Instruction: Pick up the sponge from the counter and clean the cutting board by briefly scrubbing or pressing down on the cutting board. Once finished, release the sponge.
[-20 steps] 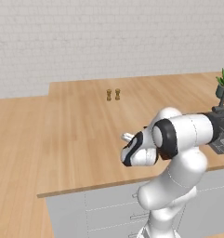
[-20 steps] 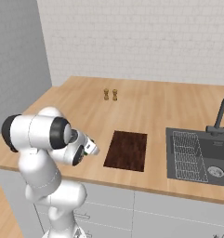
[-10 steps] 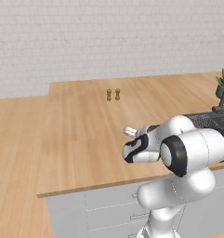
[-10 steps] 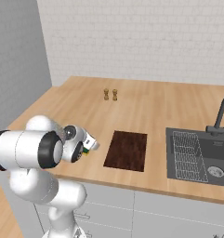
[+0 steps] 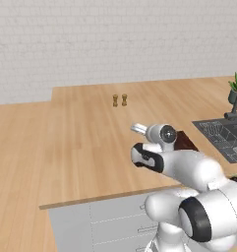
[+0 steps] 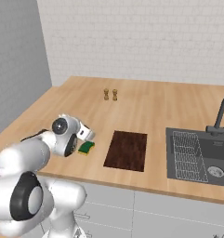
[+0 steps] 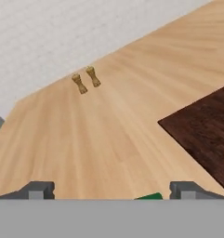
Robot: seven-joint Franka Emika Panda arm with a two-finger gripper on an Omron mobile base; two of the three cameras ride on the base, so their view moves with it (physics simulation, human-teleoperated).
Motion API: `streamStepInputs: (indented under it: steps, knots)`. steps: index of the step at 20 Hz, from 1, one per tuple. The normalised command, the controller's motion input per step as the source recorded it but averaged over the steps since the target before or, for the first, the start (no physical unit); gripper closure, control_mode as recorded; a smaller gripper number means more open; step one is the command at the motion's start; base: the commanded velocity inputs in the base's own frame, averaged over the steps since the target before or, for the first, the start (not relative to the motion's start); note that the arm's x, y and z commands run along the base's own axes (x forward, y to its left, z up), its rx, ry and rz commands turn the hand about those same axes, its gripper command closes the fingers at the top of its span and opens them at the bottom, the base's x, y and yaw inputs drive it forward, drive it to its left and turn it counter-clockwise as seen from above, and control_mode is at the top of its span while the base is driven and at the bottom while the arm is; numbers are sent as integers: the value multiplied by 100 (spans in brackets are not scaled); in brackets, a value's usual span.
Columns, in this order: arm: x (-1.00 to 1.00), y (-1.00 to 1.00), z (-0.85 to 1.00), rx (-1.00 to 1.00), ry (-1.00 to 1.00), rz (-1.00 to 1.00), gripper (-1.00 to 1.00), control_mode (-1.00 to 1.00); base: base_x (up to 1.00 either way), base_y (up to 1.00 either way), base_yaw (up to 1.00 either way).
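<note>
The sponge [image 6: 86, 148] lies on the light wood surface [image 6: 146, 104], just left of the cutting board [image 6: 127, 150] and apart from it, near the front edge. Its green top shows with a yellow layer beneath. The claw [image 7: 112, 190] hovers right by the sponge with its two dark fingertips [image 7: 37, 189] spread wide apart, gripping nothing; in the hand view a sliver of the green sponge [image 7: 149, 196] peeks up between them. The dark reddish-brown board lies flat, with the sink [image 6: 201, 155] and its wire rack [image 6: 188, 155] to its right. Two small brown shakers [image 6: 110, 95] stand side by side farther back toward the white brick wall [image 6: 146, 37].
</note>
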Motion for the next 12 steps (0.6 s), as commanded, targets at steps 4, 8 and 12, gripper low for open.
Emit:
streamStepInputs:
  steps: [4, 8, 12]
  knots:
    - [-77, 0, 82, 0, -16, 0, -100, -100, 0, 0, 0]
    - [-95, 0, 60, 0, -15, 0, -100, -100, 0, 0, 0]
    - [-100, 0, 28, 0, -3, 1, -100, -100, 0, 0, 0]
